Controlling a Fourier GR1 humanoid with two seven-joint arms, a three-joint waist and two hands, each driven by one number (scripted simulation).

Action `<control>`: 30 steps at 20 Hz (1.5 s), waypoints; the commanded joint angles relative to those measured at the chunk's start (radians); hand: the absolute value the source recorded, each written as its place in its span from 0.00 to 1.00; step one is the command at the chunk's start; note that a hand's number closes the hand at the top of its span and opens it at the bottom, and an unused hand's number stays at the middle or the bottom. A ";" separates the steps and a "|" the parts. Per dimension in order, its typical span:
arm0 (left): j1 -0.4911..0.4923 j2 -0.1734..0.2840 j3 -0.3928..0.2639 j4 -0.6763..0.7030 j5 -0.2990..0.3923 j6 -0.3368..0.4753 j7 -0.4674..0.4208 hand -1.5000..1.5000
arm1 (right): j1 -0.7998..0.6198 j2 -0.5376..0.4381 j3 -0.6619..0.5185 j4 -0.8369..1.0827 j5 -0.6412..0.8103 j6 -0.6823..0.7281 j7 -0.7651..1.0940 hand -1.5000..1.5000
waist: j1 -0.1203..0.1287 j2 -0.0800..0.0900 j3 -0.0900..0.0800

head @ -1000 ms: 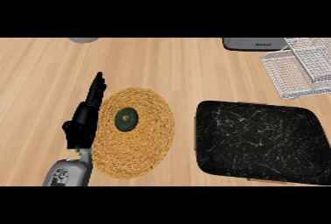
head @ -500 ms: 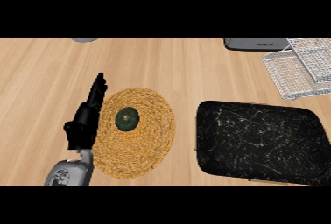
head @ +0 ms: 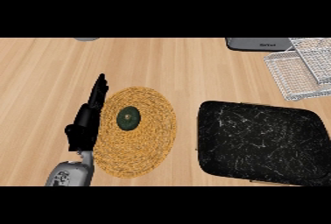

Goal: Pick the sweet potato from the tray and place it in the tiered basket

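Biggest thing I've got on screen is the black tray, lower right, speckled w/ white, and nothing shows on it. No sweet potato anywhere that I can make out, so I can't say where the task's thing is. Next in size is the woven straw mat, center-left, w/ a small dark green round veg sitting on it, stem up; doesn't look like a sweet potato to me.

The tiered basket is top right, white wire mesh, part cut off by the edge, nothing visible in it. So my read: pick done, place I can't tell.

Left hand lies along the mat's left rim, fingers straight, pointing away from me, holding nothing. Right hand isn't in view.

A grey box at the top edge beside the basket carries a small label, too tiny to read.
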 commanded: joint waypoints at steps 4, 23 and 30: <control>-0.029 0.000 -0.002 -0.011 -0.001 -0.007 0.037 0.50 | -0.076 -0.015 -0.122 0.224 -0.092 -0.030 -0.039 0.00 | 0.007 0.004 0.001; -0.020 -0.017 0.016 0.013 -0.006 0.023 0.013 0.50 | 0.078 -0.399 -0.546 0.463 -0.416 0.001 -0.074 0.00 | -0.036 0.000 0.005; 0.014 -0.002 0.030 0.001 0.012 0.009 -0.005 0.50 | 0.357 -0.520 -0.651 0.561 -0.503 0.185 -0.286 0.00 | -0.050 -0.001 0.008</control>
